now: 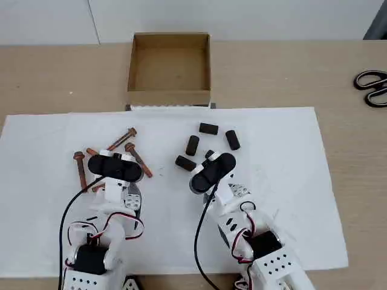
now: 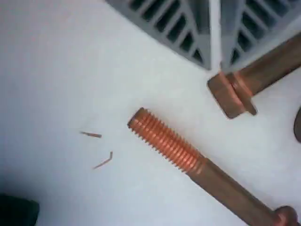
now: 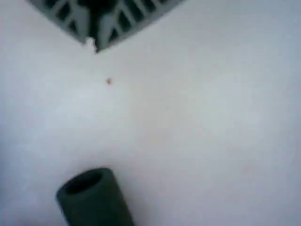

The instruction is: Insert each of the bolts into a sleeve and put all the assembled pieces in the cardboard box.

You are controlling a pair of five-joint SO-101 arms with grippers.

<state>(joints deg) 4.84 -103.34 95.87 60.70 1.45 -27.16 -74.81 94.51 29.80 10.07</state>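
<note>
**Desk:** Where do the parts lie?

**Me:** The bolts (image 1: 121,139) are scattered on the left part of the white paper (image 1: 290,181). The black sleeves (image 1: 192,145) sit in a loose cluster near its middle. The box (image 1: 169,96) stands open on the table (image 1: 272,72), just past the paper's far edge.

**Desk:** And your left side?

**Me:** My left gripper (image 2: 215,68) hangs low over the bolts. Its jaws are all but together, with only a thin strip of paper showing between them, and they grip nothing. The nearer bolt (image 2: 233,96) has its head right at the tips, and its shank runs off alongside one finger. I can't tell whether it touches. The long bolt (image 2: 188,157) lies just beside it, apart from it, with its threaded end on bare paper. Two small rust-coloured slivers (image 2: 91,134) lie near that end.

**Desk:** Right side?

**Me:** My right gripper (image 3: 94,46) is down close to the paper too, jaws drawn together on nothing. One sleeve (image 3: 91,200) lies on its side near the tips, not touching them — its open end is toward the gripper.
</note>
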